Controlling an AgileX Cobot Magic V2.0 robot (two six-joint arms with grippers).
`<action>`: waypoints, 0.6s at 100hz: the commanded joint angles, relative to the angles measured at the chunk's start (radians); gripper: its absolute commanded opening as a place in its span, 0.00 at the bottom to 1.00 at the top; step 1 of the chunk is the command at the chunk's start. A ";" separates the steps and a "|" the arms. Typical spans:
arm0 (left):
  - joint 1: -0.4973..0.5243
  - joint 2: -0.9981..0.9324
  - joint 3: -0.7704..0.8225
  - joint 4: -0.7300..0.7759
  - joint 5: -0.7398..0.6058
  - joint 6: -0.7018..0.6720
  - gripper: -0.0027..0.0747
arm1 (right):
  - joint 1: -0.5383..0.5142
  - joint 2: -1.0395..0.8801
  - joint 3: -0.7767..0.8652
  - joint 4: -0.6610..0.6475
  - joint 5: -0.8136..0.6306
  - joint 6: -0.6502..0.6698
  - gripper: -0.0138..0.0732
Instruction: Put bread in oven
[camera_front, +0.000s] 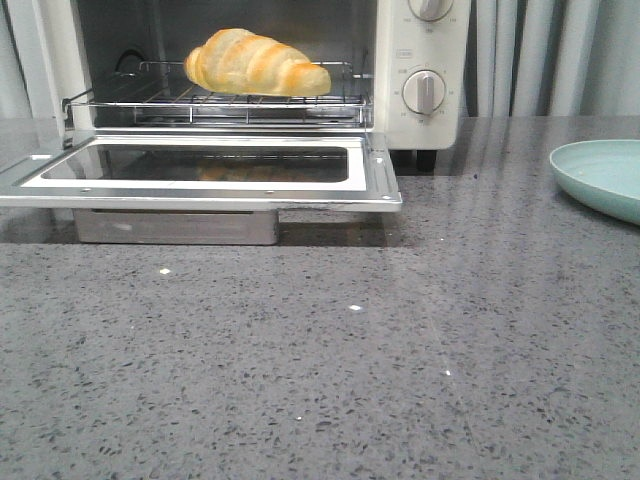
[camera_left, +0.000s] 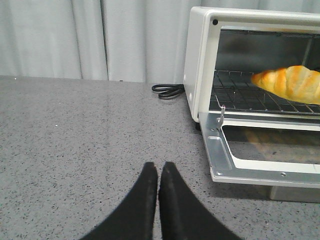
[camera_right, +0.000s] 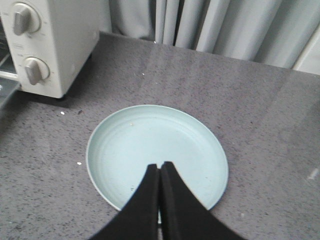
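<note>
Left pincer (camera_left: 159, 172): closed tight, holding nothing, hovering over bare counter (camera_left: 75, 150) just left of the oven (camera_left: 197, 60). Black cord (camera_left: 167, 91) coiled at the far left corner of the oven.

Bread (camera_front: 255, 63) already on the wire rack (camera_front: 150, 100) inside the oven, lying across it, near its front edge. Door (camera_front: 200, 165) still dropped flat and open toward the near side. Step in hand, by judgement: shut the door. Best done from under the door's near edge, lifting evenly and slowly so the rack is not jolted and the bread does not roll forward; closed tips fine for pushing, no grasp needed.

Knobs (camera_front: 424, 91) on the oven's right panel, untouched by either arm.

Right pincer (camera_right: 160, 175): also closed, empty, hanging over the pale blue plate (camera_right: 125, 140), which holds nothing, well right of the oven.
</note>
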 joint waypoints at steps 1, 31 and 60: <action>0.003 -0.026 -0.027 -0.008 -0.080 -0.005 0.01 | -0.007 -0.065 0.052 0.017 -0.149 0.007 0.08; 0.003 -0.026 -0.027 -0.008 -0.080 -0.005 0.01 | -0.007 -0.253 0.313 0.019 -0.273 0.007 0.08; 0.003 -0.026 -0.027 -0.008 -0.080 -0.005 0.01 | -0.007 -0.374 0.498 0.019 -0.398 0.007 0.08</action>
